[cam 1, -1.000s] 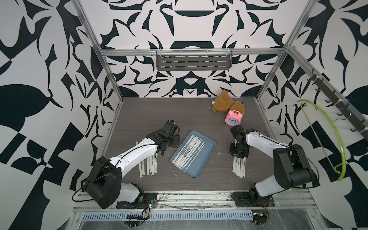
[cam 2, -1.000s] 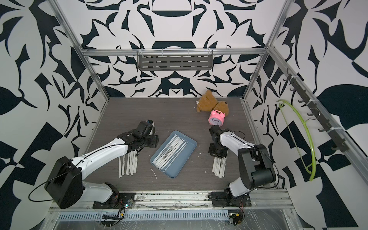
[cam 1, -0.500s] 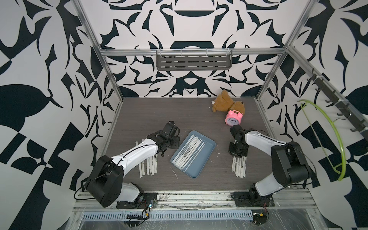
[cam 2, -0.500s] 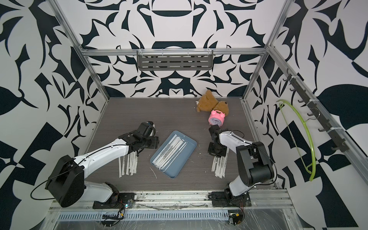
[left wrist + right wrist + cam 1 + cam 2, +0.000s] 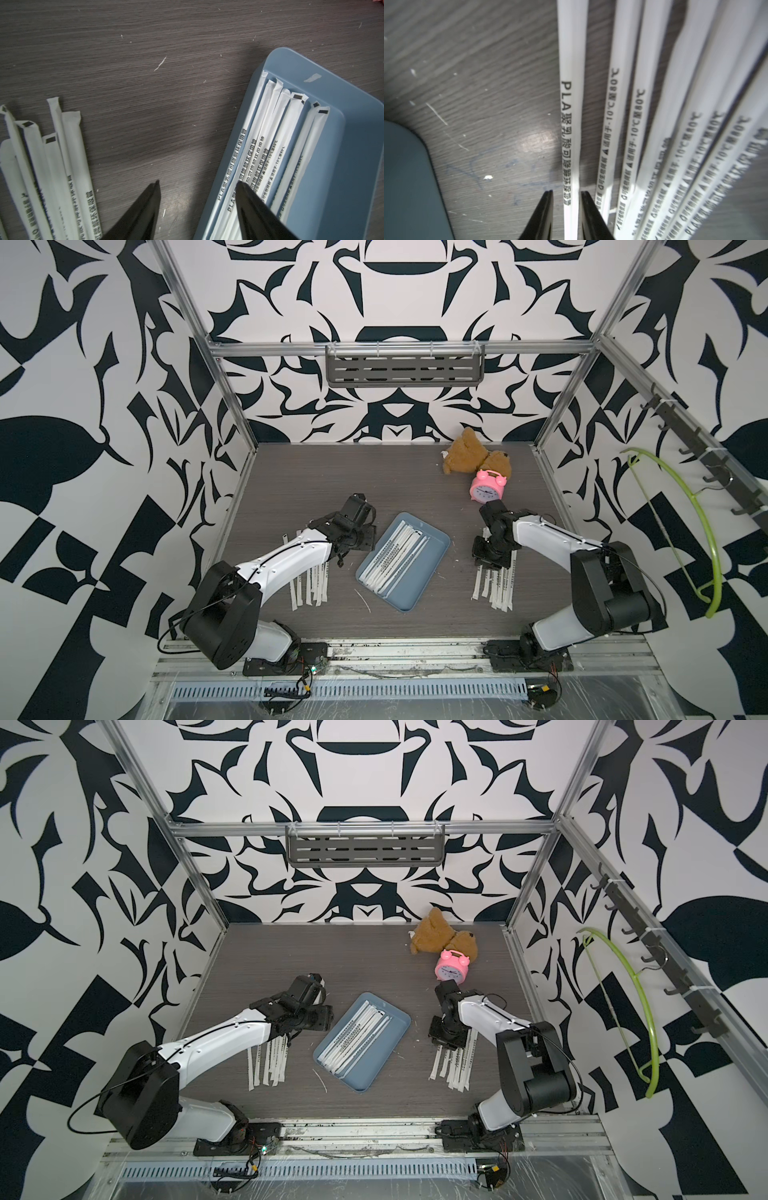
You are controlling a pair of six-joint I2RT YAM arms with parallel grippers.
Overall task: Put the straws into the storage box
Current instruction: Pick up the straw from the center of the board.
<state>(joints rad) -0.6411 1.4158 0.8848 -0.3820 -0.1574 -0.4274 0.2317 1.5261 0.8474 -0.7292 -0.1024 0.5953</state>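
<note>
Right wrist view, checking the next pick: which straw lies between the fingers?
The straw on the box side of the bunch, apart from it; the others lie packed outside the right gripper.

Desk (image 5: 332, 472): dark wood grain, flecked with small white scraps.
Middle: blue-grey storage box (image 5: 424, 568), lying at a slant.
Left straws (image 5: 311, 585): a row side by side.
Right straws (image 5: 496, 585): fanned, some overlapping.
Near box corner: thin bent white sliver (image 5: 362, 599).
Far right: brown teddy bear (image 5: 463, 456), pink alarm clock (image 5: 486, 489) just beside it.
</note>
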